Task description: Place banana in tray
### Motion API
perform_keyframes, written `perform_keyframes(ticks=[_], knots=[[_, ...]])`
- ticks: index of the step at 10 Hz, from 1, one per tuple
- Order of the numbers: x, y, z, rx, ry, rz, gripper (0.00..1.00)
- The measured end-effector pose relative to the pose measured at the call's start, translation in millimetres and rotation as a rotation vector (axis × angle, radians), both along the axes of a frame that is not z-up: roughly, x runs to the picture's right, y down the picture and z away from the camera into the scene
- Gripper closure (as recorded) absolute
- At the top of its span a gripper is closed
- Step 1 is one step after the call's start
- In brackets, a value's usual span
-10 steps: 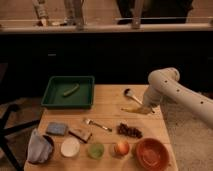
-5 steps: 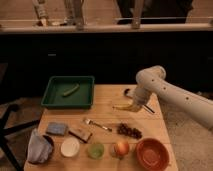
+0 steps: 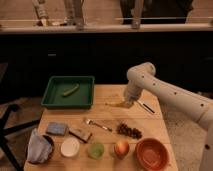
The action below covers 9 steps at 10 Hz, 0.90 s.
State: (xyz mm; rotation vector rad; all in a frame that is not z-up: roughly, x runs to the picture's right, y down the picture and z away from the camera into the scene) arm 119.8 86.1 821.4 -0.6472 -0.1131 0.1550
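The pale yellow banana (image 3: 116, 104) is at the tip of my gripper (image 3: 125, 103), just above the wooden table (image 3: 107, 114) right of its middle. The gripper is shut on the banana's right end. My white arm (image 3: 165, 92) reaches in from the right. The dark green tray (image 3: 51, 98) sits at the table's back left, about a tray's width left of the banana. A small olive-green vegetable (image 3: 70, 90) lies in the tray.
A spoon's handle (image 3: 146, 106) lies right of the gripper. Along the front stand a fork (image 3: 97, 124), dark grapes (image 3: 129, 131), a reddish-brown bowl (image 3: 151, 152), an apple (image 3: 121, 148), a green cup (image 3: 96, 149), a white dish (image 3: 70, 147), a cloth (image 3: 39, 146) and a blue sponge (image 3: 56, 128).
My arm has swung left over the table, and the banana has moved left with the gripper, toward the tray. Nothing else has moved.
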Motion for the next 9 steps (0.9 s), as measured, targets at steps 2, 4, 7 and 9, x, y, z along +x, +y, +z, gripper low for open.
perform_keyframes(ticks=[2,4,7,9], knots=[[-26.9,-9.4,5.6,0.011,-0.031,-0.016,1.00],[-42.7,-14.8,9.5,0.015,-0.052,-0.024,1.00],[-72.7,-20.8,16.2,0.020,-0.086,-0.047,1.00],[-100.2,-26.8,19.5,0.027,-0.111,-0.067,1.00]])
